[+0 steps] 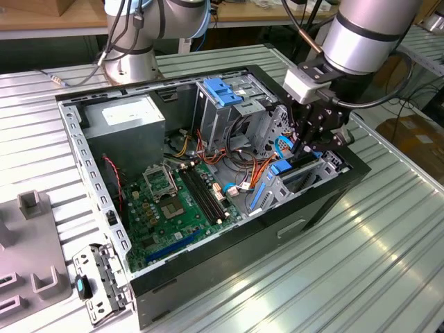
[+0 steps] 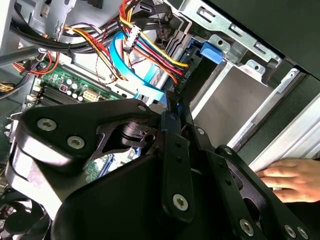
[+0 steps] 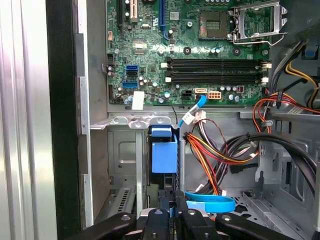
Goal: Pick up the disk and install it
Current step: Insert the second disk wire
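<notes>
The disk [image 1: 297, 177] stands on edge in the metal drive bay [image 1: 267, 191] at the corner of the open computer case on the exterior view's right. Its blue side rail [image 3: 164, 152] shows end-on in the first wrist view, running down into the bay. My gripper [image 1: 306, 144] hangs straight over the bay. Its black fingers [image 3: 186, 212] are shut on the disk's upper edge, with a strip of blue rail between them. In the second wrist view my gripper [image 2: 170, 109] meets the blue rail beside the bay's grey wall [image 2: 227, 102].
Orange, red and blue cables [image 3: 215, 155] crowd next to the bay. The motherboard [image 1: 170, 201], a grey power-supply box [image 1: 132, 118] and a blue-topped cage [image 1: 222, 94] fill the case. A person's hand [image 2: 290, 177] rests at the case's outer edge. A loose bracket [image 1: 97, 284] lies outside.
</notes>
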Action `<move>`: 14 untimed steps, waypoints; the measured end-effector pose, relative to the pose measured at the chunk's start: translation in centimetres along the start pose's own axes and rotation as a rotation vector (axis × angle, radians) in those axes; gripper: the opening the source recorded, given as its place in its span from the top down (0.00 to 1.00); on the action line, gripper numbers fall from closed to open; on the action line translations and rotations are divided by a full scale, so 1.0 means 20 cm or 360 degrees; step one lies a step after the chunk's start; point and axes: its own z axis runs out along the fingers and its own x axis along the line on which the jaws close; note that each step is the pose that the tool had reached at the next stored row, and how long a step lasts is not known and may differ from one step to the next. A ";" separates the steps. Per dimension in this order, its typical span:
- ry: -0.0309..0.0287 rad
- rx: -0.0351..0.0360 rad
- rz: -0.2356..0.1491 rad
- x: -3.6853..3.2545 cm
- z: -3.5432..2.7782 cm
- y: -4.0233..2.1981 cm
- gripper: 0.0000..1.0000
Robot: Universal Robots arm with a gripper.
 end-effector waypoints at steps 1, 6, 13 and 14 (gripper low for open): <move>-0.00048 0.0000 0.0000 0.002 0.000 0.000 0.84; -0.00242 0.0000 0.0002 0.011 0.003 -0.003 0.84; -0.00484 0.0000 0.0003 0.011 0.009 -0.004 0.84; -0.00489 0.0000 0.0003 0.011 0.009 -0.004 0.84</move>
